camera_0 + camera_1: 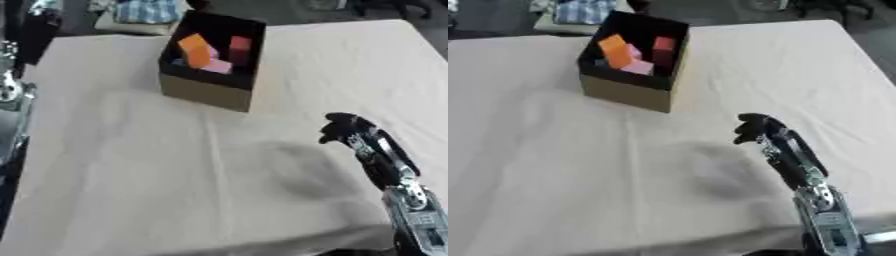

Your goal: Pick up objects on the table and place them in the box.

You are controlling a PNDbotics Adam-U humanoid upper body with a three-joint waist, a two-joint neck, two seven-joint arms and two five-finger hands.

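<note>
We see our right hand (339,127) curled, holding nothing, at four o'clock from the box (210,92), where orange (195,50), red (240,46) and pink blocks (217,66) lie.

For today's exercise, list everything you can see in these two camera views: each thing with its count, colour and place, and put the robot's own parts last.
box: one, black inside with tan outer walls, far middle of the table, open at the top.
orange block: one, orange, inside the box, leaning at the left.
red block: one, red, inside the box, at the right.
pink blocks: two, pink, inside the box, one near its front wall.
table: one, covered in a cream cloth, fills most of both views.
striped cloth: one, blue and white, beyond the table's far edge.
right hand: one, black, above the table at the right, fingers curled, holding nothing.
left arm: part only, silver, at the left edge; its hand shows only in the left eye's view, at the top left.
</note>
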